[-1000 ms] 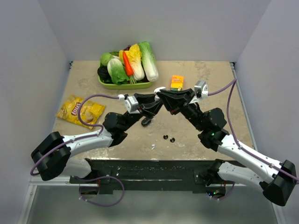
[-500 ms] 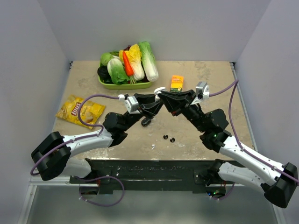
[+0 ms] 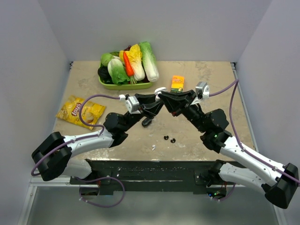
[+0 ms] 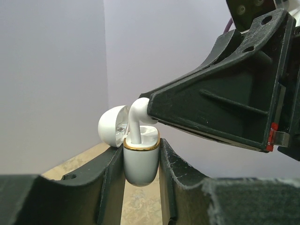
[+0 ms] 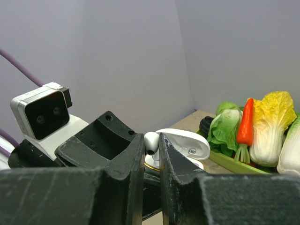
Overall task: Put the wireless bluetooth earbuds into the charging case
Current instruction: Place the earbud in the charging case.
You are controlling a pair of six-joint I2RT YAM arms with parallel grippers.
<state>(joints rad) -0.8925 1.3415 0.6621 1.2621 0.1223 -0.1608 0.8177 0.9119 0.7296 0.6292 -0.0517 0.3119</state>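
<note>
left gripper [image 4: 140,157]: closed on the charging case [image 4: 139,171], one finger on each side. We read the hold as firm. The case is held upright in the air above the table [image 3: 215,84], so its sockets face up.
case lid [image 4: 111,126]: open and tipped back, away from the other arm, which leaves the top free for entry.
right gripper [image 5: 150,138]: almost fully closed with only a thin gap, pinching the head of a white earbud [image 4: 137,112]. We think gripping the head leaves the stem free to go in.
white earbud: stem points down, with its lower end already inside the case rim. The head is above the rim, so it is not seated yet.
step: we judge this as mid-insertion. The next move calls for a straight push down, then a release.
black earbuds [image 3: 166,138]: two of them, just beside each other on the table near the front edge, not held by either gripper.
small white piece [image 3: 153,147]: on the table near the black pair. We guess it is another earbud, but it is too small to tell.
risk: a tilted stem could jam on the rim, or the case could slip between the fingers.
rest: tray of vegetables [image 3: 104,84], orange box [image 3: 177,83] and chip bag [image 3: 79,111], all well apart from the work.
</note>
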